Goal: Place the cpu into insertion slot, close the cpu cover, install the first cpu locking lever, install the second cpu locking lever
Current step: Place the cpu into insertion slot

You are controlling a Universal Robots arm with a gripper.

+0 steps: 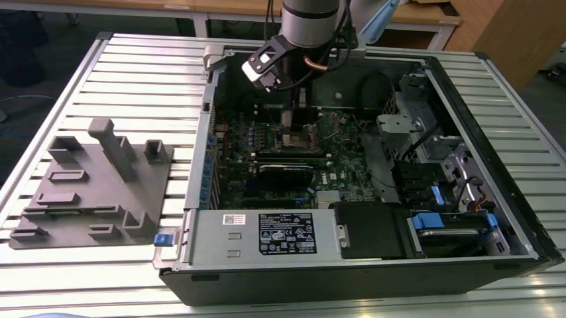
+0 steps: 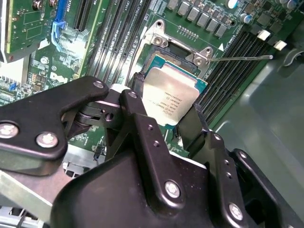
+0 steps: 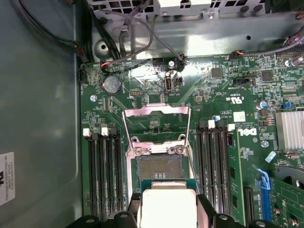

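Hand [image 2: 166, 102] grips the cpu [image 2: 172, 95], its two black fingers [image 2: 137, 107] pressed against opposite edges of the chip, whose dull silver top faces the camera in both wrist views. In the exterior view the arm reaches down into the open computer case [image 1: 521, 199], which lies on its side on the slatted metal desk [image 1: 132, 73].

In the first wrist view the cpu is held over the near edge of the insertion slot [image 3: 159, 167]. Most of the slot's dark tan contact field shows uncovered beyond the chip. Whether the chip touches the slot cannot be told.

The cpu cover [image 3: 154, 111] is swung open, its thin silver frame lying back over the green circuit board [image 3: 228, 90] on the far side of the slot, hinged at the slot's far rim. A thin wire lever [image 3: 126, 135] runs along one side of that frame and a second wire lever [image 3: 189, 135] along the other. Both are unlatched.

Long black memory slots [image 3: 102, 175] flank the slot on either side. On the exterior view's left, a grey moulded fixture [image 1: 97, 185] sits on the desk, well apart from the case.
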